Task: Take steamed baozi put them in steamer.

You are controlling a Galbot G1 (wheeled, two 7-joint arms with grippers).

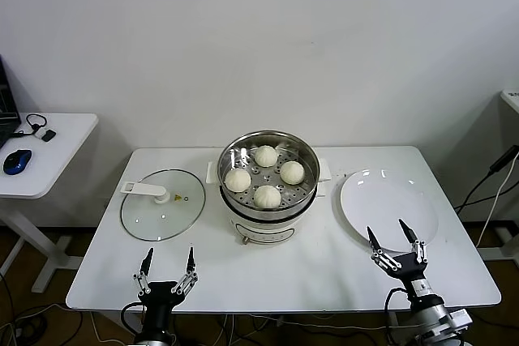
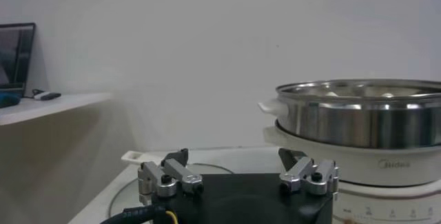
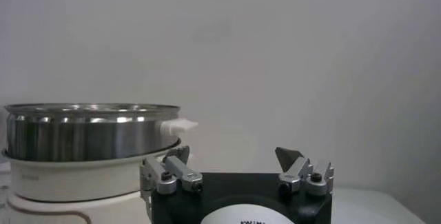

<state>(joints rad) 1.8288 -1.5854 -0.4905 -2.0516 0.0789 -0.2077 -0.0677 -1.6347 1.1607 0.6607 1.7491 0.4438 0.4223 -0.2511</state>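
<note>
All four steamed baozi (image 1: 265, 176) sit in the steamer (image 1: 306, 154) at frame centre, so the left gripper (image 1: 169, 267) and right gripper (image 1: 396, 241) hover, spread and empty, the white plate (image 1: 388, 201) bare.

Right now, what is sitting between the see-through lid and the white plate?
The steamer, holding four baozi, stands between the glass lid and the plate. The head view shows it.

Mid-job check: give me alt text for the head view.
Four cream-white round buns sit inside the shiny steel steamer basket at the white table's centre. An empty white plate lies right, a glass lid left; the left gripper and right gripper hover open near the front edge.
</note>
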